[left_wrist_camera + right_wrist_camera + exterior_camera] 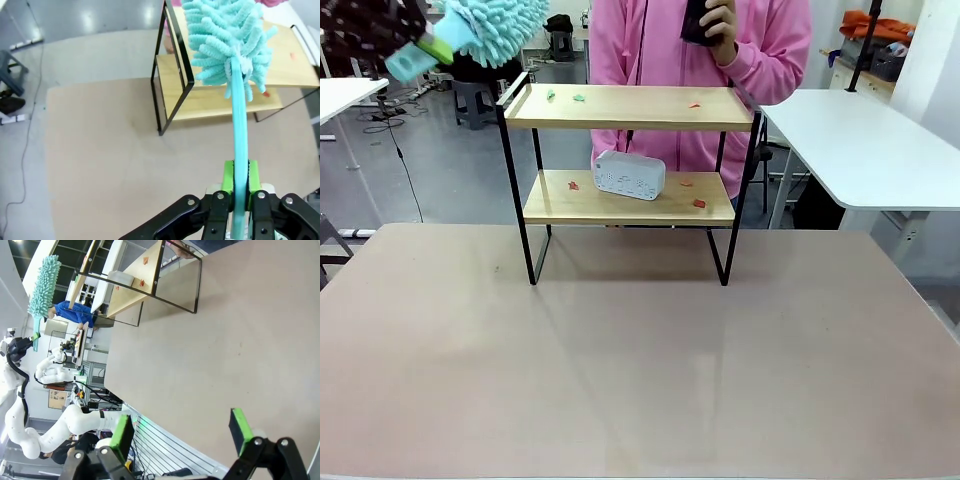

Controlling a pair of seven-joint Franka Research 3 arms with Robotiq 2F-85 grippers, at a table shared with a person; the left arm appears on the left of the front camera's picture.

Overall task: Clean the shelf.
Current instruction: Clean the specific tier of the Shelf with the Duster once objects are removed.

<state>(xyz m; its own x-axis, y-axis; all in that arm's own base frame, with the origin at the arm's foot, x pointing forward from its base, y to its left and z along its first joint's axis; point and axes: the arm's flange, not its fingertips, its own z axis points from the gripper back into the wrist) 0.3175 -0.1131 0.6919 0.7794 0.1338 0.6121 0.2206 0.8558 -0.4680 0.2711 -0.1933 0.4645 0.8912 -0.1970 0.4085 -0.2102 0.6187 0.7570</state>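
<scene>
The shelf (630, 108) stands at the table's far side, two light wooden boards on a black frame. Small green scraps (578, 98) lie on the top board, and red scraps (699, 203) lie on both boards. A white box-shaped device (629, 175) sits on the lower board. My left gripper (241, 181) is shut on the handle of a teal fluffy duster (225, 40). The duster (490, 25) is held high, up and left of the shelf's top-left corner and apart from it. My right gripper (181, 432) is open and empty above the table, far from the shelf (135, 280).
A person in a pink top (770, 45) stands right behind the shelf, holding a dark object at chest height. White tables (865, 140) stand at the right and far left. The brown table (640, 370) stretches bare in front of the shelf.
</scene>
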